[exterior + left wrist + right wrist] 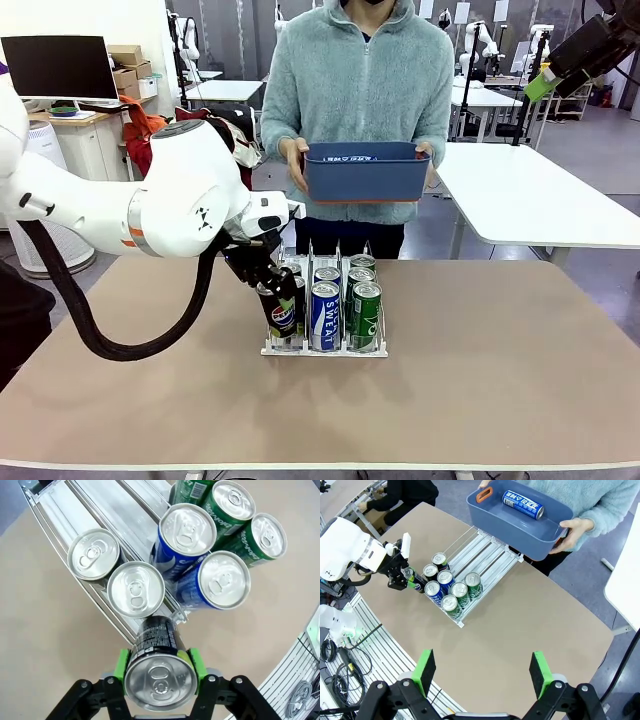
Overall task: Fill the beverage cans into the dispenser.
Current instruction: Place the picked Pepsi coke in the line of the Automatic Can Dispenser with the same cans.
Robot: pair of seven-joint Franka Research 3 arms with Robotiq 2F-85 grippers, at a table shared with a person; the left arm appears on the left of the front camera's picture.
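The left arm's fingers [121, 666] are clamped on a slim black Pepsi can with a silver top [160, 672], gripping its sides just under the rim. The can hangs tilted at the robot-side end of the left lane of the small clear three-lane dispenser with a white base [325, 351], which stands mid-desk. I cannot tell whether the can's foot touches that base.

This looks like the placing step. The next move calls for righting the can, easing it down between the thin dividers just ahead of the two silver-topped cans [136, 589] in that lane, then parting the fingers. The outer divider and the neighbouring blue "SWEAT" can [324, 315] sit close on either side, so a skewed descent could knock them.

The middle lane holds two blue cans and the right lane three green cans [267, 535]. Across the beige desk [480, 390], a person in a pale fleece holds a blue rectangular plastic bin [365, 180] above the far edge. One more blue can [522, 504] lies on its side in it, so the filling is probably unfinished.

The right arm's fingers [426, 672] stand wide apart and empty, high above the desk.
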